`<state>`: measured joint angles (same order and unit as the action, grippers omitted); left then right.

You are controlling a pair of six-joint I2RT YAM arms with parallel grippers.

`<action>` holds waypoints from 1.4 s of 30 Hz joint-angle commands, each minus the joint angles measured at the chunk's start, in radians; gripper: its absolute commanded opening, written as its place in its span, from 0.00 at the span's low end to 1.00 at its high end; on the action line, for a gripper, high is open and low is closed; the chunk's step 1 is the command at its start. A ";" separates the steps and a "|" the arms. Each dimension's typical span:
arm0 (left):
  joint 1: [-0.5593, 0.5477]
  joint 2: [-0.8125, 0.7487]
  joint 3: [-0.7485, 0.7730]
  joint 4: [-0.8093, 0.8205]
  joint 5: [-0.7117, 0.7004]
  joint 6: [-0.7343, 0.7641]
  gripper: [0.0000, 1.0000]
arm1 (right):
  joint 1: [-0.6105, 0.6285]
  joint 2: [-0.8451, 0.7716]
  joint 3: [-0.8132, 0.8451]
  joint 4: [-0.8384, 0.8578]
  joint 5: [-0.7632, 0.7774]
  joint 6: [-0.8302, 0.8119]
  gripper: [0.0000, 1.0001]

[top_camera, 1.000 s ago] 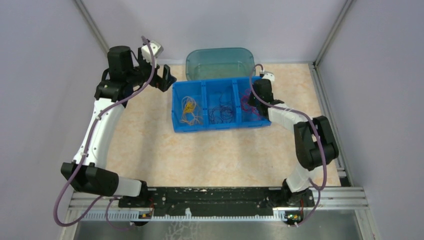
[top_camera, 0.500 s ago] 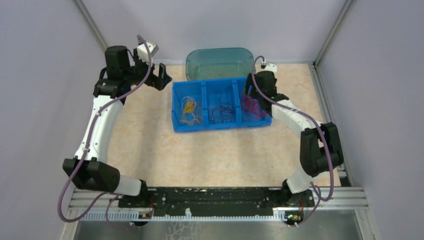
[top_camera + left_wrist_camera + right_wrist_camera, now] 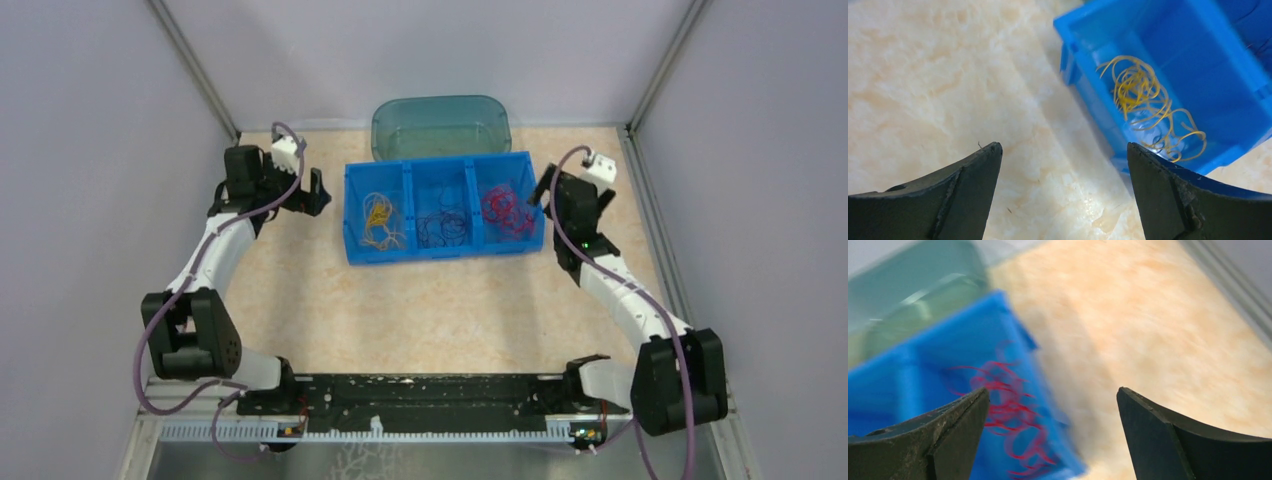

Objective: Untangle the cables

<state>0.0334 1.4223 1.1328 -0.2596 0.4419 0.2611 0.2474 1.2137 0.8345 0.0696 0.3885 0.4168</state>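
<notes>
Tabletop (image 3: pixel 420 310) shows beneath the right gripper (image 3: pixel 1053 395), which has left the red cables (image 3: pixel 505 207) in the blue bin (image 3: pixel 440 252), jaws wide and empty (left gripper (image 3: pixel 1063 150) likewise). Only overhead fully shows the dark cables (image 3: pixel 443 225).

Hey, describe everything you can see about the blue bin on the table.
The blue bin is a rectangular, plastic-looking tray, open on top, split by two dividers into three compartments side by side. It sits flat on the beige marbled table, slightly skewed. The left compartment holds yellow cables, the middle dark cables, the right red cables. A translucent teal tub stands just behind it; whether they touch cannot be told.
</notes>
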 commanded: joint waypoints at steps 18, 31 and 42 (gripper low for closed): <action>0.045 0.101 -0.534 0.943 -0.083 -0.141 1.00 | -0.092 0.096 -0.561 0.811 0.352 -0.309 0.99; 0.043 0.025 -0.664 1.038 -0.083 -0.214 1.00 | -0.112 0.183 -0.670 1.158 0.089 -0.401 0.99; 0.035 0.175 -1.014 1.778 -0.123 -0.215 1.00 | -0.133 0.243 -0.666 1.193 0.045 -0.387 0.99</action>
<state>0.0727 1.5669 0.1371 1.2308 0.3359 0.0563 0.1402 1.4616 0.1425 1.2068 0.4709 0.0189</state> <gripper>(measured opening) 0.998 0.990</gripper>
